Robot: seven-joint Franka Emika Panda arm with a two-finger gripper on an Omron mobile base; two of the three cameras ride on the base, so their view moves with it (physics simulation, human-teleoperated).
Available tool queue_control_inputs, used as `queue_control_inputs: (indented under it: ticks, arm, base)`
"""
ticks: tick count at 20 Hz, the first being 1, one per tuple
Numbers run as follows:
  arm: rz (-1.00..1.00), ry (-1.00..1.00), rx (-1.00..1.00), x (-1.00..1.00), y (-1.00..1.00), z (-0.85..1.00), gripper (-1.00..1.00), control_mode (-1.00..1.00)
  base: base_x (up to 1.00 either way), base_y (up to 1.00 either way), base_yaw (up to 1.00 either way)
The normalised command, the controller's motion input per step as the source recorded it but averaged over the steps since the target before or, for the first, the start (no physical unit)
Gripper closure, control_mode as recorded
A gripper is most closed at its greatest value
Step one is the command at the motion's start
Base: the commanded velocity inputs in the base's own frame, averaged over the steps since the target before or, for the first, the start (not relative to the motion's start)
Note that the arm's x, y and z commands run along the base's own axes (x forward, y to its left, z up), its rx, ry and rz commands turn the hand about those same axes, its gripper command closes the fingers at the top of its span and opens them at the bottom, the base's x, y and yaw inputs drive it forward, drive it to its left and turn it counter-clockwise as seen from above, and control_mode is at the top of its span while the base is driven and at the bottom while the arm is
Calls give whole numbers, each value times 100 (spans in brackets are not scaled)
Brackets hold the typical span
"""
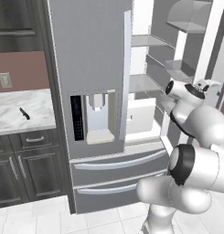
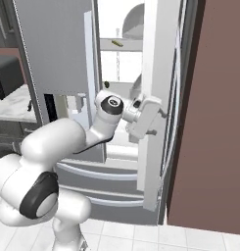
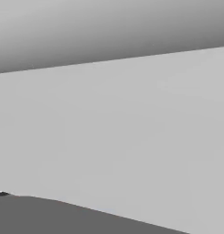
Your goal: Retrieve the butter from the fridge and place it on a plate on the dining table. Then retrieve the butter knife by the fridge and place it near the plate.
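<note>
The fridge (image 1: 93,68) stands with its left door shut and its right door (image 2: 158,98) swung open, showing white shelves. A small yellowish stick, seemingly the butter (image 2: 117,43), lies on an upper shelf. The butter knife (image 1: 24,113) rests on the marble counter left of the fridge. My gripper (image 2: 145,116) is pressed close against the inner edge of the open door, well below the butter. Its fingers are hidden there, and the hand view gives just a flat grey surface at close range. The plate and the dining table are out of view.
A small dark item (image 2: 106,84) sits on a lower fridge shelf. A black toaster oven (image 2: 5,76) stands on the counter (image 1: 22,116) at left. A brown wall (image 2: 217,122) closes in right of the open door. Two fridge drawers (image 1: 118,164) sit below.
</note>
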Motion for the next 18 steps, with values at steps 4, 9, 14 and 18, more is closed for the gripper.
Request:
queue_control_inputs:
  ticks: [4, 9, 14, 18]
  arm:
    - [3, 0, 0, -21, -83, 1, -100, -100]
    - [8, 0, 0, -35, 10, 17, -100, -100]
    - [4, 2, 11, 5, 85, -3, -100, -100]
    - [1, -3, 51, 24, 97, -19, -100, -100]
  base:
    - [0, 0, 0]
    - [0, 0, 0]
    - [0, 0, 0]
    - [0, 0, 0]
